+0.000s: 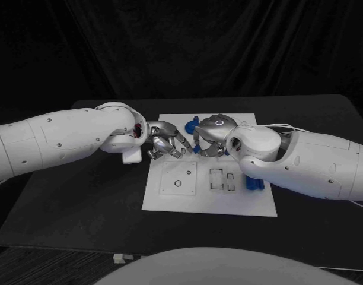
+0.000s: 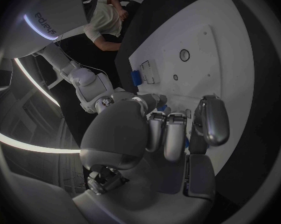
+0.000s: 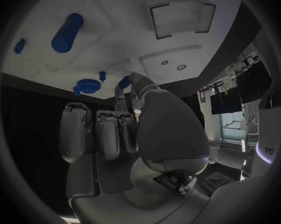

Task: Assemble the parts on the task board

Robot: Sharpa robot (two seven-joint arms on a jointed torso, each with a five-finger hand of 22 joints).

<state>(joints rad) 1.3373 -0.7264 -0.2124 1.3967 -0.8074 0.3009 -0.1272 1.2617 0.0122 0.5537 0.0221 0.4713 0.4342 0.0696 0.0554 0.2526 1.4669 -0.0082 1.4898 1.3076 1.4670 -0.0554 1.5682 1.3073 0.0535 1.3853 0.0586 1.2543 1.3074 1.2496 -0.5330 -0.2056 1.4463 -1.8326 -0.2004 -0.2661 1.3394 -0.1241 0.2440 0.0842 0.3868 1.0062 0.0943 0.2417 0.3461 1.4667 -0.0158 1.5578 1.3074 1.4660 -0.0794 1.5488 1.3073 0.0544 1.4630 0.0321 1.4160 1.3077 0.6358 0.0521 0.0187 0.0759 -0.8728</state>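
Two silver hands meet over the far half of the white task board (image 1: 169, 199), which lies in the middle of the black bench (image 1: 70, 202). The left hand (image 1: 166, 141) comes in from the board's left edge with its fingers spread and bent down toward the plate; whether they pinch anything I cannot tell from the head view, and the left wrist view shows its fingers (image 2: 172, 134) curled together with a sliver of blue between them (too little to name). The right hand (image 1: 209, 138) sits just beside it, nearly touching, with a small blue part (image 1: 191, 126) at its fingertips; whether it grips that part cannot be told.

In the right wrist view, a blue gear-shaped part (image 3: 88, 85) lies on the board near a small blue peg (image 3: 102, 75), and a long blue cylinder (image 3: 67, 33) lies further off, with a short blue stub (image 3: 19, 46) beyond it. Another blue part (image 1: 251, 183) rests at the board's right edge, partly hidden under the right arm. The near half of the board carries a round recess (image 1: 177, 183) and rectangular slots (image 1: 222, 180).
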